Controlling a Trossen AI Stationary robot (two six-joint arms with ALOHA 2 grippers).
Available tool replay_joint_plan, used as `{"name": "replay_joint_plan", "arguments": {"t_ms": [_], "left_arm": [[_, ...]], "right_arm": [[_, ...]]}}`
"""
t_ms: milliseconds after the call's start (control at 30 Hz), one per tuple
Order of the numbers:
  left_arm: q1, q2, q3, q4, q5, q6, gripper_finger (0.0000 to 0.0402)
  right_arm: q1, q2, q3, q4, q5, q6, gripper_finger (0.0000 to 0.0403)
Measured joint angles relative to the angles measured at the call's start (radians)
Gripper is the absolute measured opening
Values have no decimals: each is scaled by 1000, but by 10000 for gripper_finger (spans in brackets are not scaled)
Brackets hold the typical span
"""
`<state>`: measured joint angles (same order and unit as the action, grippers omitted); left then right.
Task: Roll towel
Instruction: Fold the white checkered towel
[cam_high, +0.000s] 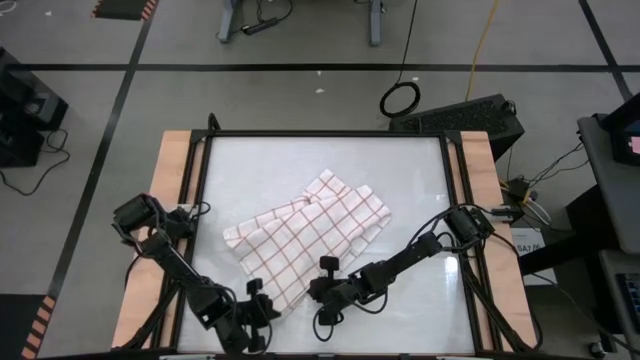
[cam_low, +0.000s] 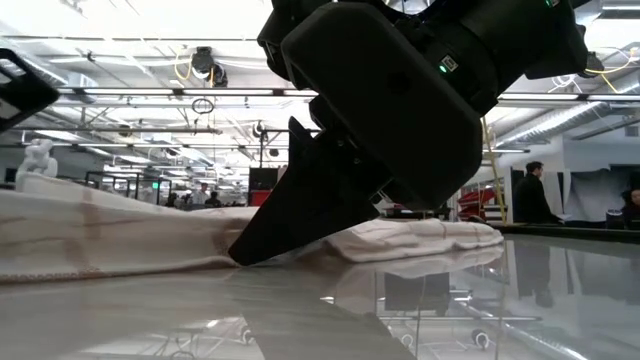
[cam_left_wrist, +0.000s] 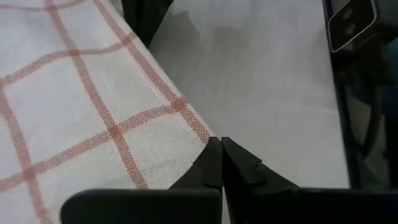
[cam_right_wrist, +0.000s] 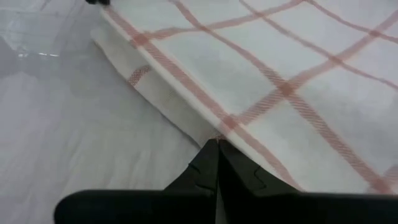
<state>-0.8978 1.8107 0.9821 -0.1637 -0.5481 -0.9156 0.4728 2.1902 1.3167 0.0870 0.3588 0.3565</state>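
The checked towel (cam_high: 312, 234) lies crumpled and partly folded mid-table, trailing toward the near edge. It looks thin, light and limp, so it should bunch rather than hold shape; the near hem is the place to grip. The left gripper (cam_left_wrist: 221, 163) and right gripper (cam_right_wrist: 217, 163) are both closed at that hem, probably pinching cloth, though the fabric between the tips is hidden.

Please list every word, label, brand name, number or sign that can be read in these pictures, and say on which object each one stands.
No text can be read in any view.
Thin white cloth towel with red-brown grid lines: woven lines only, no label in view.
White tabletop: no markings.
Black device on the floor beyond the table: no readable print.
Room behind the table in the low view: any signs are too small and blurred to read.
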Motion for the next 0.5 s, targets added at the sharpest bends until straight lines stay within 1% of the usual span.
{"name": "replay_joint_plan", "arguments": {"t_ms": [100,200,333,433,500], "left_arm": [[-9,0,0,9,-4,-22,1],[-14,0,0,31,-41,-37,1],[-5,1,0,53,-37,-47,1],[-5,1,0,50,-42,-47,0],[-5,1,0,51,-45,-47,0]], "right_arm": [[-1,0,0,1,0,0,4],[-1,0,0,1,0,0,4],[1,-2,0,7,0,-1,4],[11,-25,-3,-14,-20,-25,4],[25,-47,-4,-40,-15,-34,5]]}}
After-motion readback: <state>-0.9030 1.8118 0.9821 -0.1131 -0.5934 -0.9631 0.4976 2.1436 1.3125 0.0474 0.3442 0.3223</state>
